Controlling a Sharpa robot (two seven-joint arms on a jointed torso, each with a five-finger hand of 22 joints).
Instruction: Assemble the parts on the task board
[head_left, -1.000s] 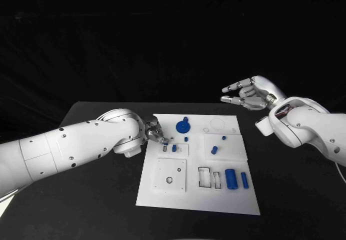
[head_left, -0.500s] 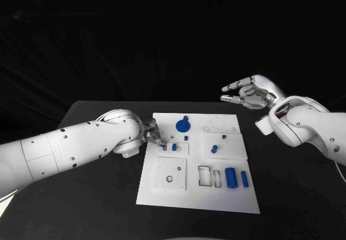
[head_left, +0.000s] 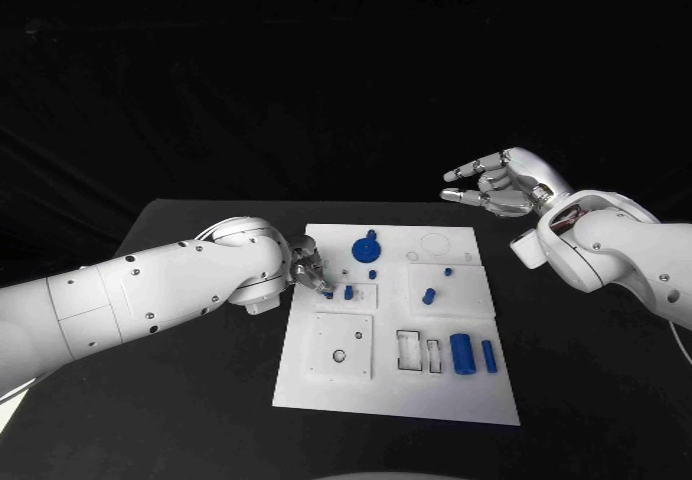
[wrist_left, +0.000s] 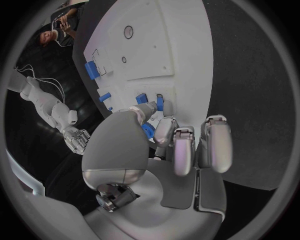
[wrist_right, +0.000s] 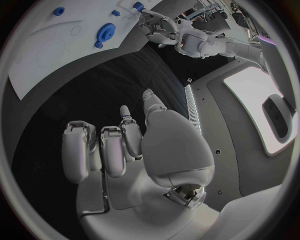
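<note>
On the task board (head_left: 392, 398), two blue cylinders (head_left: 462, 354) lie lengthwise; left hand (head_left: 306, 268) pinches a small blue part (wrist_left: 148, 131) — right hand (head_left: 498, 183) spread, empty.

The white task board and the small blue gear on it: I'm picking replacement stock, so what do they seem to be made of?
The white task board looks like matte rigid plastic: flat, evenly white, with cleanly cut recesses and no glare. The small blue gear looks like moulded or printed plastic, uniformly coloured and dull. Neither can be confirmed from the look alone.
</note>
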